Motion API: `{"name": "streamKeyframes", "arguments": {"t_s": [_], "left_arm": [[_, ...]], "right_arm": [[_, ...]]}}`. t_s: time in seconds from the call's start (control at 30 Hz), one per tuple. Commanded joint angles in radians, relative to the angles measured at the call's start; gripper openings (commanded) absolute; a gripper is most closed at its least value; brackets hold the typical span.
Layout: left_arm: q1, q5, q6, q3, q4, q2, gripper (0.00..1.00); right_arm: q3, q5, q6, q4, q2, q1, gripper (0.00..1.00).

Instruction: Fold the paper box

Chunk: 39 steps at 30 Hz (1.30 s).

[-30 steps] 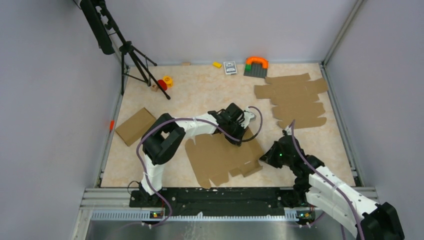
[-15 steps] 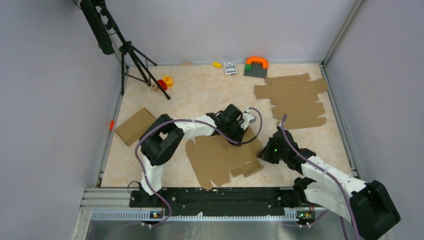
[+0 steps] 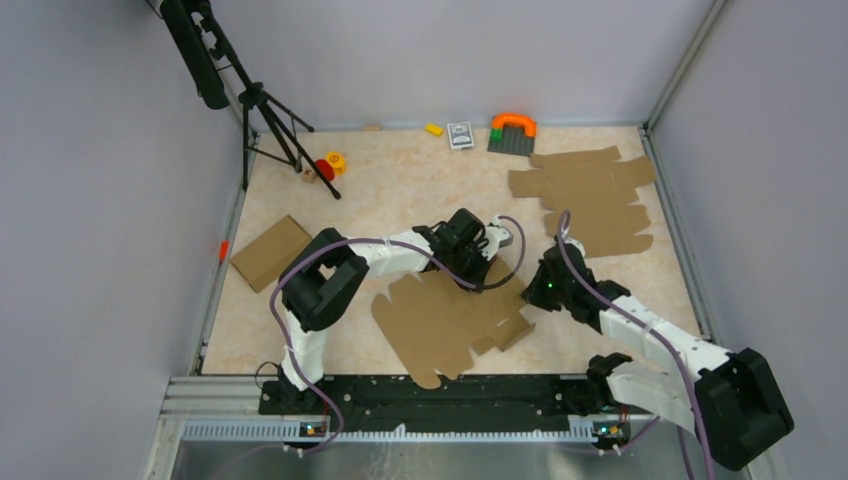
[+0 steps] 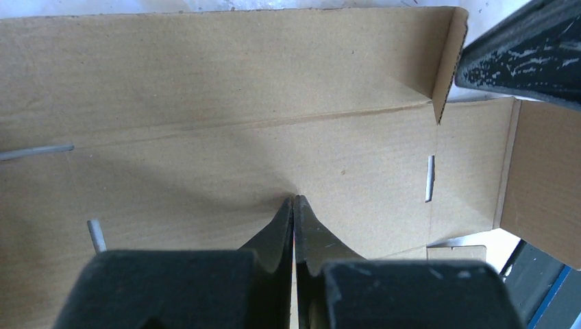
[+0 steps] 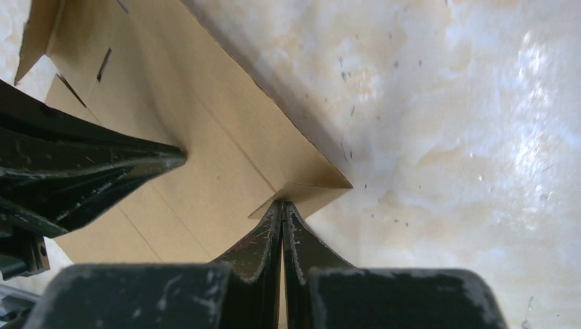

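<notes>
The paper box [image 3: 440, 322] is a flat brown die-cut sheet lying in the middle of the table. My left gripper [image 3: 482, 272] is shut and its tips [image 4: 294, 200] press down on the sheet's far right panel [image 4: 205, 137]. A side flap [image 4: 449, 62] stands up at the panel's end. My right gripper [image 3: 529, 293] is shut at the sheet's right edge. Its closed tips [image 5: 283, 203] touch the underside of a small lifted corner flap [image 5: 305, 190]; the left gripper [image 5: 82, 171] is close on the left in that view.
A pile of similar cardboard sheets [image 3: 590, 195] lies at the back right. A folded brown box [image 3: 270, 252] sits at the left. A tripod [image 3: 270, 120], small toys [image 3: 328, 165], a card box [image 3: 460, 135] and an orange arch [image 3: 512, 128] stand along the back.
My right arm has moved away from me and leftward, up to the sheet's right edge. The sheet has slid slightly toward the near edge. The left gripper has barely moved.
</notes>
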Motion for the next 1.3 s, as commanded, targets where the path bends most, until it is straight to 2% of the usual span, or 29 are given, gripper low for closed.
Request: {"name": "streamKeyframes", "arguments": {"t_s": [0.0, 0.47, 0.63, 0.8, 0.93, 1.03, 1.1, 1.27], "left_arm": [[-0.006, -0.013, 0.022, -0.023, -0.039, 0.007, 0.00], [-0.007, -0.013, 0.048, -0.027, -0.037, 0.007, 0.00], [-0.009, -0.011, 0.054, -0.031, -0.032, 0.004, 0.00], [-0.009, -0.001, 0.053, -0.055, 0.006, -0.022, 0.01], [-0.011, -0.008, 0.038, -0.106, 0.048, -0.124, 0.12], [-0.045, -0.080, 0.039, -0.117, -0.001, -0.219, 0.28], [-0.088, -0.142, 0.035, -0.104, -0.067, -0.262, 0.37], [-0.244, -0.318, -0.043, -0.137, -0.157, -0.332, 0.52]], "right_arm": [[0.085, 0.034, -0.099, -0.005, 0.041, -0.020, 0.00], [0.049, -0.010, -0.111, 0.090, 0.217, -0.036, 0.00], [0.074, -0.018, -0.127, 0.056, 0.295, -0.036, 0.00], [0.063, 0.004, -0.113, 0.014, 0.262, -0.036, 0.00], [0.047, 0.020, -0.091, -0.001, 0.235, -0.035, 0.00], [0.057, 0.027, -0.098, -0.022, 0.245, -0.036, 0.00], [0.057, 0.026, -0.103, -0.020, 0.246, -0.036, 0.00], [0.055, -0.005, -0.117, 0.006, 0.247, -0.036, 0.00]]}}
